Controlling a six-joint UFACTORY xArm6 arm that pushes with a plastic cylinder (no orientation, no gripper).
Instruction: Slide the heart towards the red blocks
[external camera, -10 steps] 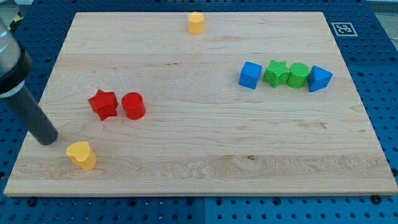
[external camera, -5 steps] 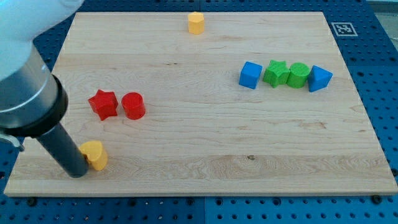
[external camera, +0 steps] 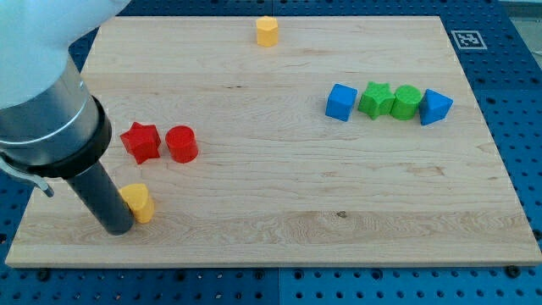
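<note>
While pressed against the view's left side of the yellow heart point(external camera: 138, 202), my tip point(external camera: 117, 229) needs to swing beneath it and push toward the view's top, aiming at the red star point(external camera: 141, 141) and red cylinder point(external camera: 181, 144). No pincer fitted.

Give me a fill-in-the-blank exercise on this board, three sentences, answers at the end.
1. My tip touches the yellow heart from the view's ____ side.
2. The red star and the red cylinder lie toward the view's ____ from the heart.
3. In the row at the view's right, the blue cube and the blue wedge flank two ____ blocks.

Missing words: left; top; green
</note>
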